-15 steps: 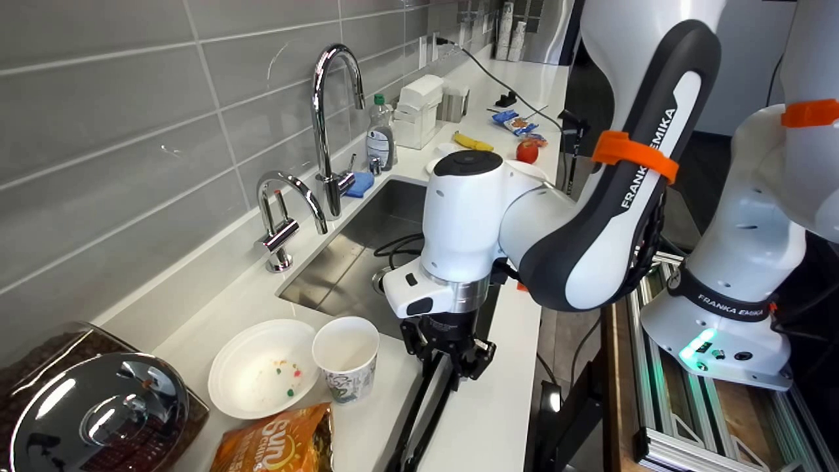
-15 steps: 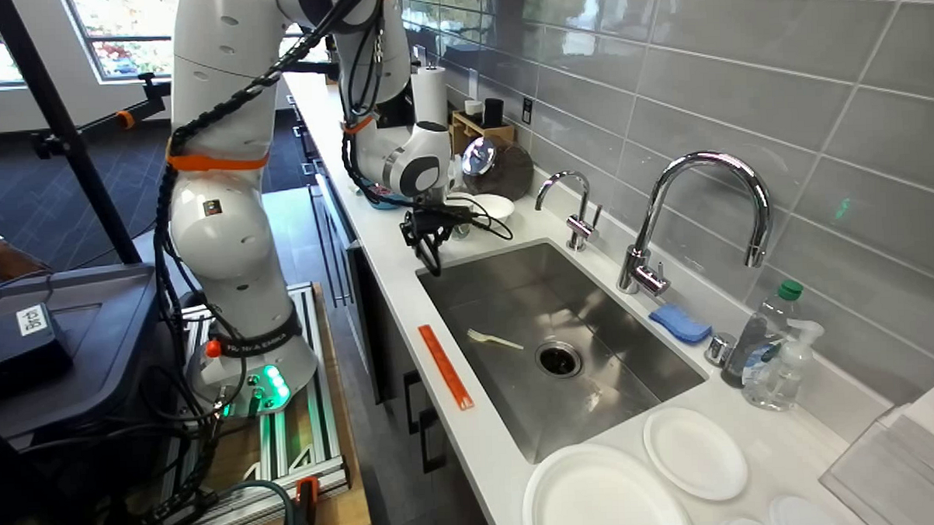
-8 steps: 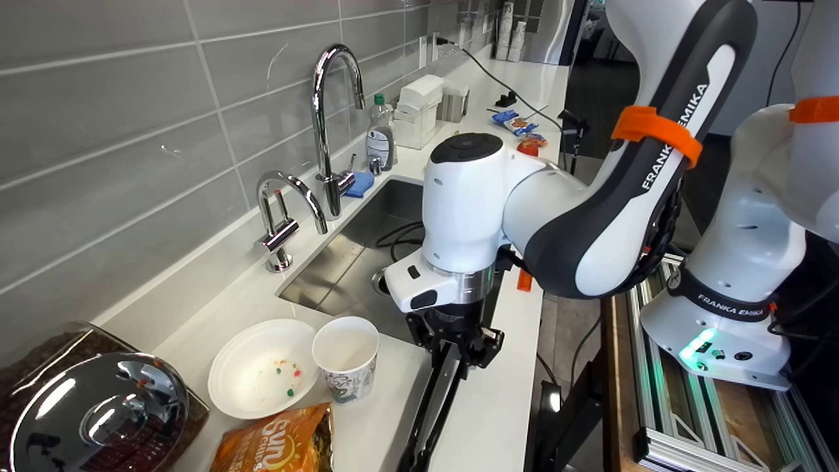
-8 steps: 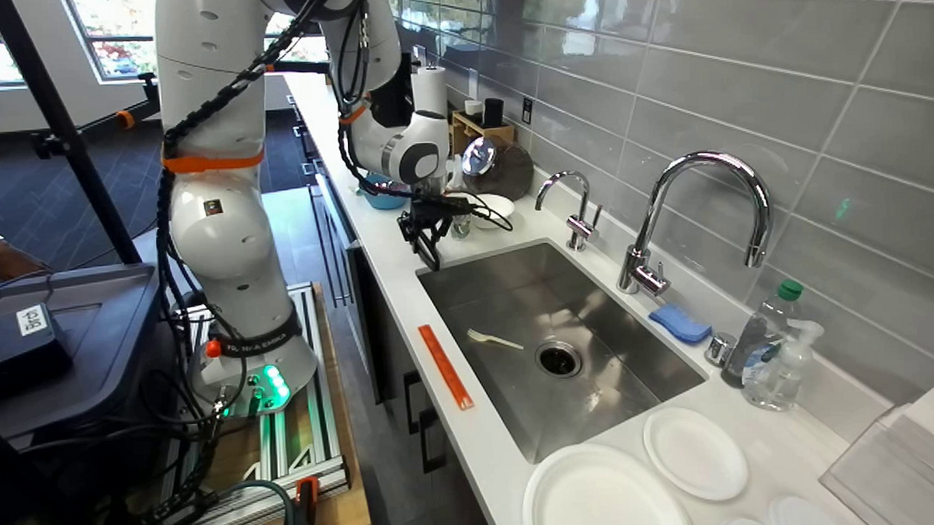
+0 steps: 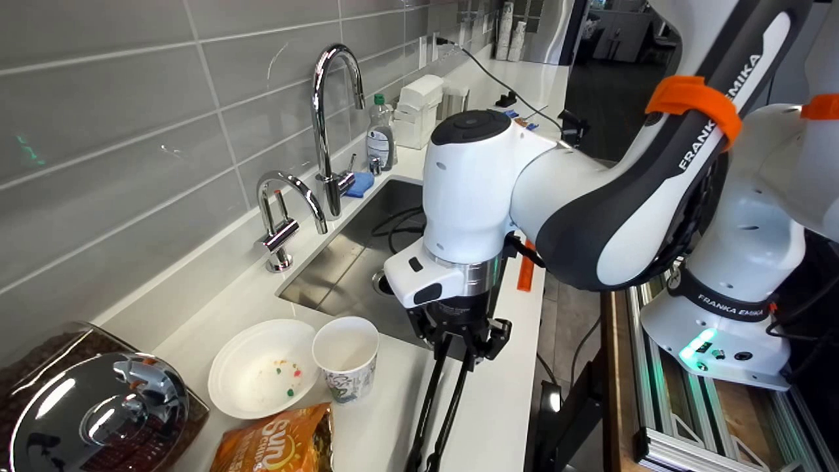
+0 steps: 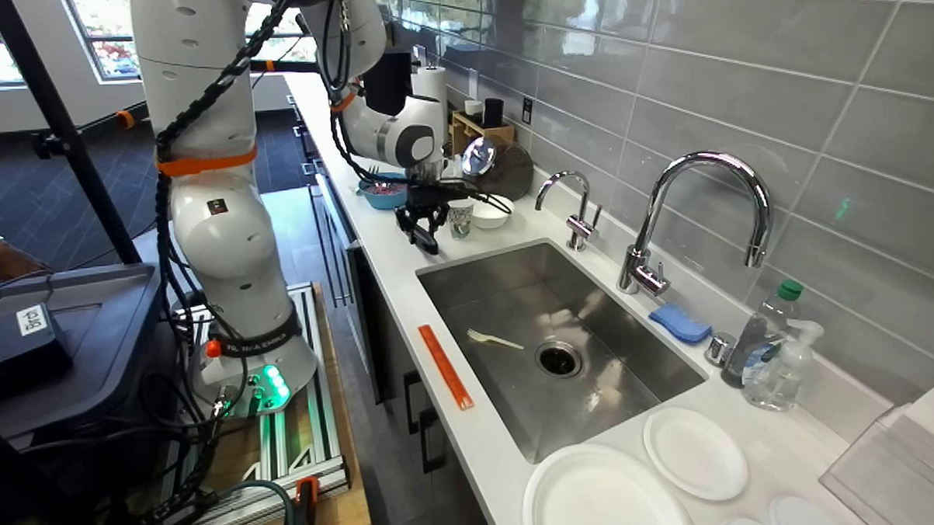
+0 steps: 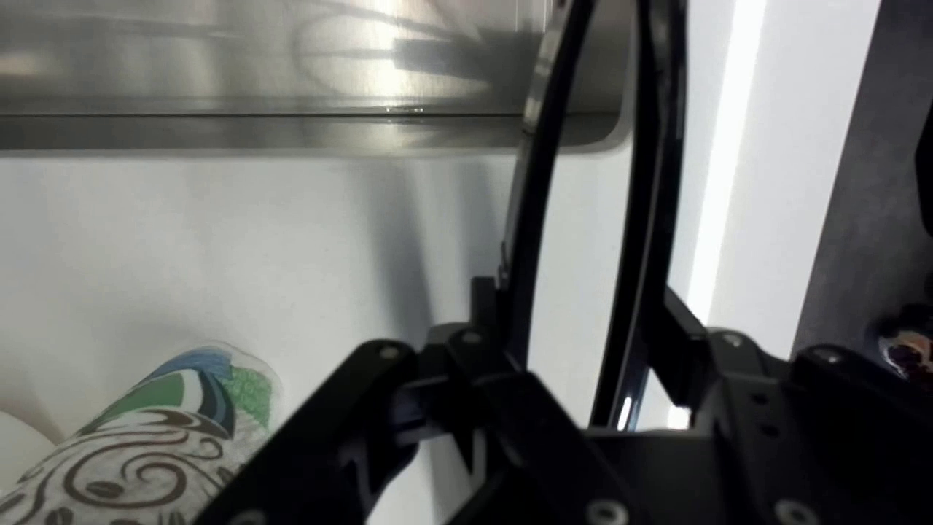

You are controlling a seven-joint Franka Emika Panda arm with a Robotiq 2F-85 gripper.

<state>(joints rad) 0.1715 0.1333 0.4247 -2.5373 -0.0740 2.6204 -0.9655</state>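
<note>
1. Over the glossy white desk (image 5: 495, 413), beside the rectangular steel sink (image 6: 588, 398), are long black two-armed tongs (image 7: 651, 197).
2. The black two-fingered tool (image 7: 582, 317) stands about half open, apparently clamped on them: taking hold looks done, letting go does not.
3. In an exterior view, a round white bowl (image 5: 242, 367) and a printed paper cup (image 5: 349, 367) stand left of the tongs, apart from them.
4. The white robot arm (image 5: 465, 203) hides part of the sink.
5. An orange chip bag (image 5: 282, 442) is cut off at the near edge.
6. The tongs' tips lie outside the wrist view; I cannot tell whether they touch the desk.
</note>
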